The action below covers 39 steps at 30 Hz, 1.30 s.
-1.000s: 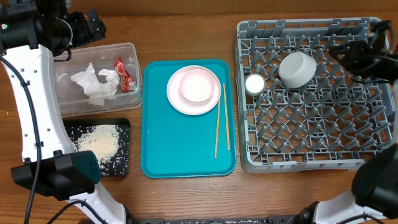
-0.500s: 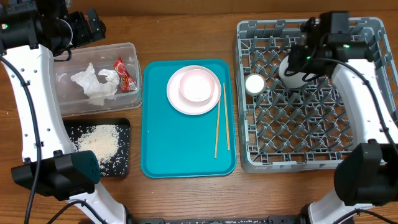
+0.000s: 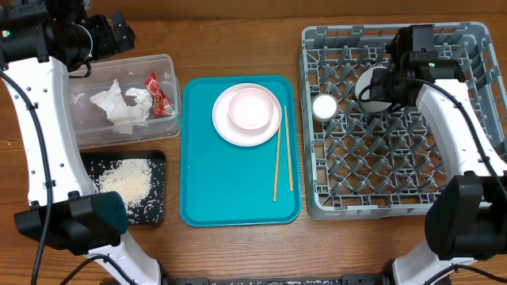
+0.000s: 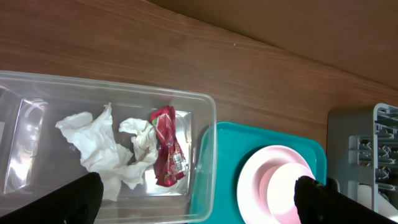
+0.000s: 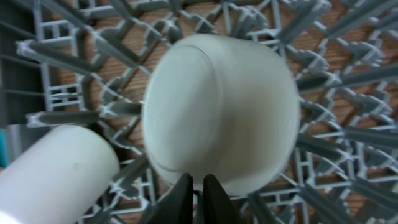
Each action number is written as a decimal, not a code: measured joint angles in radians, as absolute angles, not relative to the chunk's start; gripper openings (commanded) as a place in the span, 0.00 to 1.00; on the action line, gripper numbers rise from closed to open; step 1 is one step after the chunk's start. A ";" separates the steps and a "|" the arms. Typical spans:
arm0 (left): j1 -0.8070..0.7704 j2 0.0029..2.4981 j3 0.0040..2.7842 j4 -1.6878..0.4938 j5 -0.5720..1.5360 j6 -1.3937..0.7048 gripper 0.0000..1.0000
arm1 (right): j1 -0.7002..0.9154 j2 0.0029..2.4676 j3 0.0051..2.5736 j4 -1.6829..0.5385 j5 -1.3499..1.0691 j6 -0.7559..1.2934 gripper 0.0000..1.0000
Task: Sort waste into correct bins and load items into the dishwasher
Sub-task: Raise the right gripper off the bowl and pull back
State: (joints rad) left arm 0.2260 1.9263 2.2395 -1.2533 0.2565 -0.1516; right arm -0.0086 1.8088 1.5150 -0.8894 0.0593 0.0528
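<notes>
The grey-white bowl [image 5: 221, 112] sits upturned at 2 o'clock in the dish rack [image 3: 396, 182], likely so it drains. The right end effector [image 5: 198, 194], pressed together and empty, hovers at its rim. The left end effector [image 4: 199, 200] is spread above the clear tub [image 4: 37, 93] at 10 o'clock.

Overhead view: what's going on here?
Right end effector, closed, sits at the rim of the grey-white bowl in the dish rack, beside the white cup. Left end effector hangs open by the clear tub holding napkins and a red wrapper. Pink plate, pink bowl and chopsticks wait on the teal tray.
</notes>
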 measured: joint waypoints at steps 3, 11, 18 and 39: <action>0.226 1.926 2.239 -1.253 0.257 -0.152 1.00 | -0.013 1.809 1.514 -0.883 0.119 0.081 0.09; 0.226 1.926 2.239 -1.253 0.257 -0.152 1.00 | -0.017 1.809 1.525 -0.875 0.099 0.123 0.08; 0.226 1.926 2.239 -1.253 0.257 -0.152 1.00 | 0.002 1.809 1.549 -0.830 -0.024 0.132 0.05; 0.226 1.926 2.239 -1.253 0.257 -0.152 1.00 | -0.048 1.829 1.496 -0.846 0.176 0.193 0.06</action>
State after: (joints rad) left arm 0.2260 1.9263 2.2395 -1.2533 0.2565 -0.1516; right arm -0.0479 1.8286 1.4956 -0.8455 0.1761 0.1932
